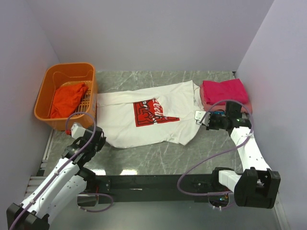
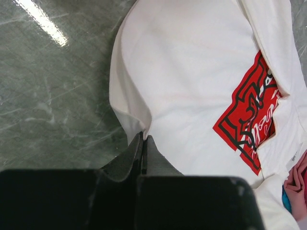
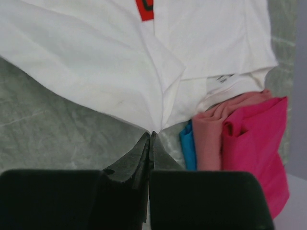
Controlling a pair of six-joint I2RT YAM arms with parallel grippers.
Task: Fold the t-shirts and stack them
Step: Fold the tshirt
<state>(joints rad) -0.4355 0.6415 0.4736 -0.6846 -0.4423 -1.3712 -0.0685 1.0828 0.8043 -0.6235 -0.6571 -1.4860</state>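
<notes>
Across the table lies our white t-shirt, partly folded, left gripper and right gripper each pinching its edge. We count the magenta, pink and blue stack done; the orange-red shirt waits in the basket.

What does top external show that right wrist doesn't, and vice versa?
Only top external: the orange basket holding the orange-red shirt, the left gripper at the white t-shirt's near-left corner, and most of the red print.
Only right wrist: a close view of the blue shirt's edge beside the pink shirt in the stack, and the right gripper pinched shut on the white t-shirt's edge.
Both: white t-shirt, magenta shirt, table.
</notes>
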